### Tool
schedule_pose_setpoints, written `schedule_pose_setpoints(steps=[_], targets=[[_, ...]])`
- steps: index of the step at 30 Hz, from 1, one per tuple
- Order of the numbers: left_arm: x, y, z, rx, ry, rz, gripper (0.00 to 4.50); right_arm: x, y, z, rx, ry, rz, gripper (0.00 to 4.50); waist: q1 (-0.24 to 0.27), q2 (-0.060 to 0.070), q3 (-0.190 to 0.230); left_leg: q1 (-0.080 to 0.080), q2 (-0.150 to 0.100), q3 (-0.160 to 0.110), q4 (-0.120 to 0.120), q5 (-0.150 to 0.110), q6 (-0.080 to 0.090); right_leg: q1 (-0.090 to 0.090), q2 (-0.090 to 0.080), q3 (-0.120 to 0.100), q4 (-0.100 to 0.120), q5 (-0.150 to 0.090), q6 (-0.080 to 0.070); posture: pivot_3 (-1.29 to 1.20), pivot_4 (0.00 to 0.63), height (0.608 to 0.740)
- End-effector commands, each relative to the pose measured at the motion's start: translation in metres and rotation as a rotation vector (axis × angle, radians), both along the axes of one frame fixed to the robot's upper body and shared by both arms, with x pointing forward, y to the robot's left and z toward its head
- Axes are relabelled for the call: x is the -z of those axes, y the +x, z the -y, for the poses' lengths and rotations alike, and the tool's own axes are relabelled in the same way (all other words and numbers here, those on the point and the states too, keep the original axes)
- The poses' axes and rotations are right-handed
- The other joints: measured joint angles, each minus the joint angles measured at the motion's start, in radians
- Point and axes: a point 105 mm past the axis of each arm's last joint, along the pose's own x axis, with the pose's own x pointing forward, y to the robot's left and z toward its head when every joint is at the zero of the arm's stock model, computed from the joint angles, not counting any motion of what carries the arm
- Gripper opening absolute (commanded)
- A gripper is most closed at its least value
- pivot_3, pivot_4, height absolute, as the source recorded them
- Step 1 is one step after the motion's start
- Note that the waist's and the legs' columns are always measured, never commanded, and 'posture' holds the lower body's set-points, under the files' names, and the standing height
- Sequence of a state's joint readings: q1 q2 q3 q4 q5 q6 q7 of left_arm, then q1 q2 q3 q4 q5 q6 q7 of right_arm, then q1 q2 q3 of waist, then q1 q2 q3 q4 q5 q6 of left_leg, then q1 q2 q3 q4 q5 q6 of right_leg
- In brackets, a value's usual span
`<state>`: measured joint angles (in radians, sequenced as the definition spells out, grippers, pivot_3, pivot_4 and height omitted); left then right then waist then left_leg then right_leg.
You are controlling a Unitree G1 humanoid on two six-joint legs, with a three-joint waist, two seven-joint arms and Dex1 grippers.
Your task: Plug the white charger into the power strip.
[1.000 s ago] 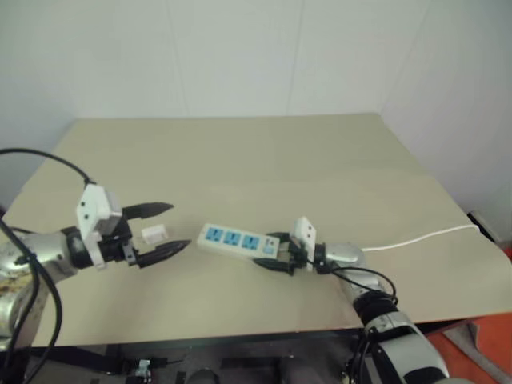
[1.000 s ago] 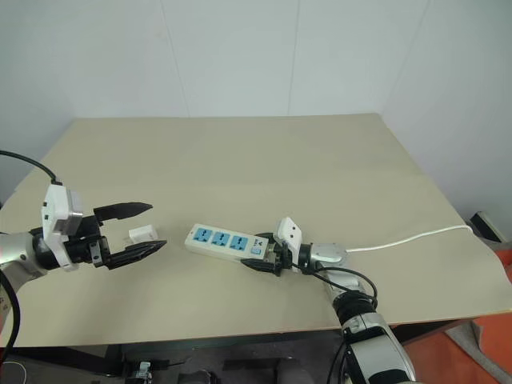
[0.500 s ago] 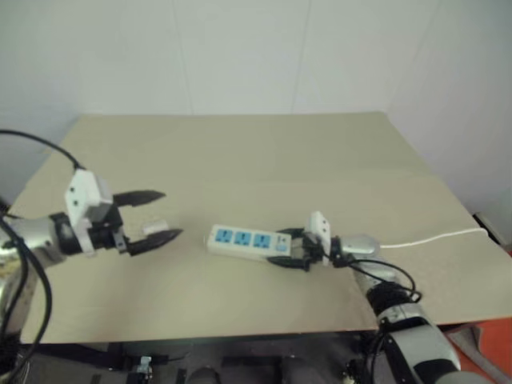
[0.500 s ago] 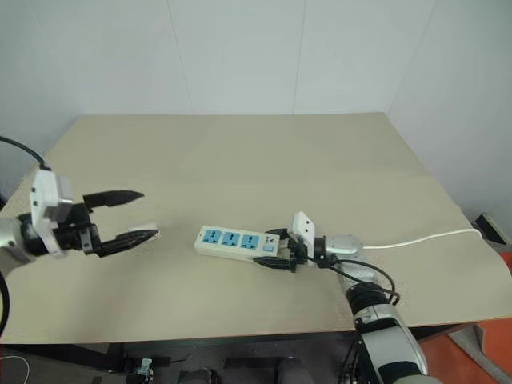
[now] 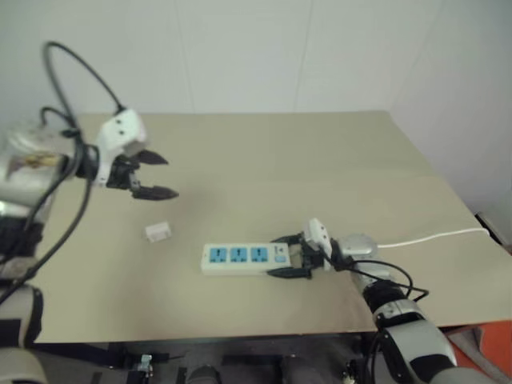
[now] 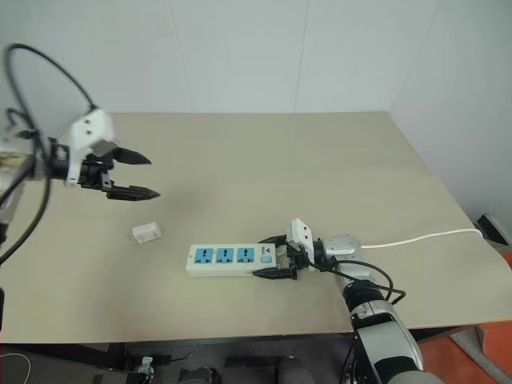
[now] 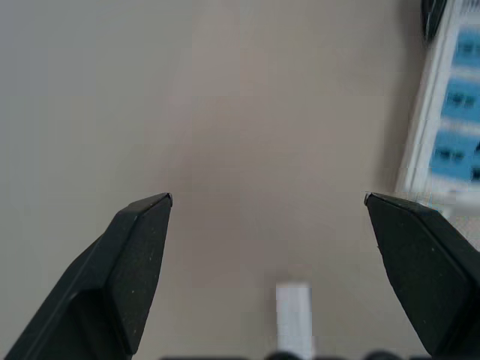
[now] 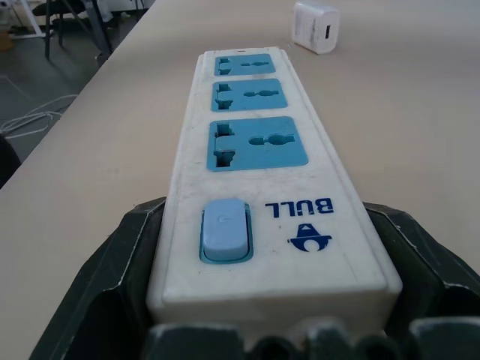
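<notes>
We see the right tool (image 6: pixel 274 256) clamped on the power strip's (image 6: pixel 228 259) switch end, the white charger (image 6: pixel 146 233) at its ten o'clock on the counter (image 6: pixel 264 168), the left tool (image 6: pixel 134 175) raised, fingers apart.

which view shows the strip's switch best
The right wrist view: the strip runs up the frame with its blue switch close and sharp. Both eye views show the whole strip small, the switch a speck. The left wrist view catches some sockets.
</notes>
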<state>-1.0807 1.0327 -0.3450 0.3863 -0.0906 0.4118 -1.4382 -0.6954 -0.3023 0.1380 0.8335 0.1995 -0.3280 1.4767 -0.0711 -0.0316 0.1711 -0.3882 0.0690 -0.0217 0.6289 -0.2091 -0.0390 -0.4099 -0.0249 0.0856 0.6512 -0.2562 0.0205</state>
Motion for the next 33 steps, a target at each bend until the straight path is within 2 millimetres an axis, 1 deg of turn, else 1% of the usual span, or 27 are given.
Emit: schedule_pose_setpoints(steps=[1, 2, 5, 8, 12, 16, 19, 22, 24, 27, 33], targets=[[0.008, 0.003, -0.010, 0.026, 0.236, -0.108, 4.50, -0.009, 0.000, -0.003, -0.036, 0.009, 0.045, 3.42, 0.000, 0.000, 0.000, -0.001, 0.000, 0.000, 0.000, 0.000, 0.000, 0.000, 0.000, 0.000, 0.001, 0.000, 0.000, 0.00, 0.150, 0.740], [0.013, 0.004, -0.011, 0.038, 0.291, -0.142, 4.50, -0.008, -0.001, -0.003, -0.037, 0.006, 0.042, 3.42, -0.001, 0.000, 0.000, -0.001, 0.000, 0.000, 0.001, 0.000, 0.000, -0.001, 0.000, 0.000, 0.001, 0.000, 0.000, 0.00, 0.150, 0.740], [0.019, 0.008, -0.012, 0.054, 0.365, -0.186, 4.50, -0.008, -0.001, -0.002, -0.041, -0.001, 0.039, 3.42, 0.000, 0.000, 0.000, -0.001, 0.000, 0.000, 0.001, 0.000, 0.000, -0.001, 0.000, 0.000, 0.002, -0.003, 0.005, 0.00, 0.150, 0.740], [0.031, 0.015, -0.007, 0.077, 0.452, -0.246, 4.50, -0.006, -0.001, -0.002, -0.047, -0.009, 0.038, 3.42, 0.001, 0.000, 0.000, -0.001, 0.000, 0.000, 0.002, 0.000, 0.000, -0.002, 0.000, 0.001, 0.004, -0.004, 0.006, 0.00, 0.150, 0.740], [0.038, 0.021, 0.002, 0.073, 0.467, -0.299, 4.50, -0.006, -0.002, -0.004, -0.048, -0.009, 0.038, 3.42, 0.000, 0.000, 0.000, -0.002, 0.000, 0.000, 0.003, 0.000, 0.000, -0.003, 0.000, 0.001, 0.005, -0.004, 0.007, 0.00, 0.150, 0.740], [0.044, 0.027, 0.008, 0.024, 0.491, -0.348, 4.50, -0.004, -0.003, -0.004, -0.044, -0.012, 0.037, 3.42, -0.001, 0.000, 0.000, -0.004, 0.000, 0.000, 0.003, 0.000, 0.000, -0.005, 0.000, 0.002, 0.006, -0.004, 0.007, 0.00, 0.150, 0.740], [0.050, 0.030, 0.004, -0.049, 0.549, -0.397, 4.50, -0.002, -0.003, -0.002, -0.034, -0.014, 0.033, 3.42, -0.001, 0.000, 0.000, -0.006, -0.001, 0.001, 0.003, 0.000, 0.001, -0.008, 0.000, 0.003, 0.007, -0.004, 0.007, 0.00, 0.150, 0.740], [0.054, 0.031, 0.005, -0.072, 0.525, -0.416, 4.50, -0.002, -0.004, 0.000, -0.027, -0.015, 0.031, 3.42, -0.001, 0.000, 0.000, -0.007, -0.001, 0.001, 0.004, 0.000, 0.001, -0.009, 0.000, 0.003, 0.008, -0.004, 0.006, 0.00, 0.150, 0.740], [0.058, 0.031, 0.004, -0.111, 0.554, -0.445, 4.50, -0.001, -0.004, 0.001, -0.026, -0.018, 0.029, 3.42, -0.001, 0.000, 0.000, -0.008, -0.001, 0.000, 0.004, 0.000, 0.001, -0.010, 0.000, 0.003, 0.008, -0.003, 0.006, 0.00, 0.150, 0.740], [0.062, 0.032, 0.005, -0.115, 0.534, -0.451, 4.50, 0.000, -0.005, 0.001, -0.023, -0.018, 0.027, 3.42, 0.000, 0.000, 0.000, -0.009, -0.002, 0.000, 0.004, 0.000, 0.001, -0.010, 0.000, 0.003, 0.008, -0.002, 0.004, 0.00, 0.150, 0.740], [0.077, 0.035, -0.002, -0.205, 0.568, -0.457, 4.50, 0.000, -0.006, 0.002, -0.019, -0.016, 0.023, 3.42, 0.000, 0.000, 0.000, -0.009, -0.002, 0.000, 0.005, 0.000, 0.001, -0.010, 0.000, 0.003, 0.009, -0.003, 0.004, 0.00, 0.150, 0.740]])
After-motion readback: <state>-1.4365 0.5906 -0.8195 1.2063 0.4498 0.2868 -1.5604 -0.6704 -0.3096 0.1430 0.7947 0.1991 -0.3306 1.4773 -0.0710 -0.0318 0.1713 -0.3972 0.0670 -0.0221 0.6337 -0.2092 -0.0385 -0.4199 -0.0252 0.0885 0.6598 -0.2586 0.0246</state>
